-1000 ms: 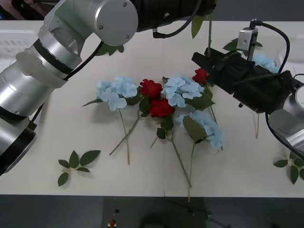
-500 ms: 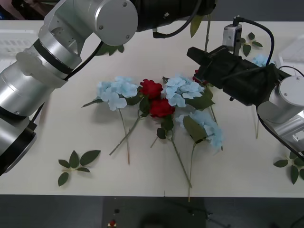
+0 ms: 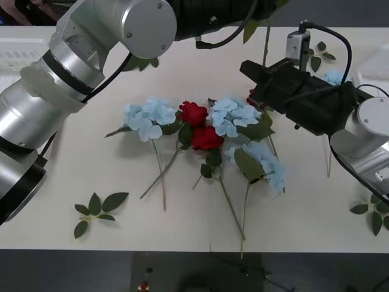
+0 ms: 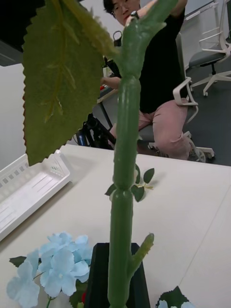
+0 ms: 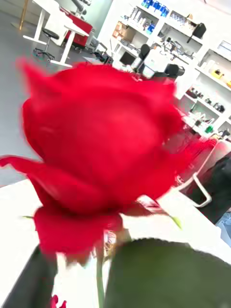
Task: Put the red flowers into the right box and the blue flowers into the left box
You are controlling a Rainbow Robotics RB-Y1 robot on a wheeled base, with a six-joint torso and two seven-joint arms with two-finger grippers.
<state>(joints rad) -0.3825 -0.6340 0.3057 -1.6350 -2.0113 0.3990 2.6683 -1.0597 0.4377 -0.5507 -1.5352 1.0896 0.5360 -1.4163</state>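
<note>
Most of the red flowers [image 3: 193,113] and blue flowers [image 3: 147,117] lie unsorted mid-surface, one rose [image 5: 96,149] raised before the left gripper, the right gripper [image 3: 255,72] over the pile, its fingers closed on a green stem [image 4: 122,192].

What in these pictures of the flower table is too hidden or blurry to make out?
Deep red rose bloom: front view, mostly hidden behind the black right gripper.
White ribbed plastic tray: front view, behind the silver left arm, cut by the edge.
Raised red rose: left wrist view, blurred; its green stem leaves the front view's top.
</note>
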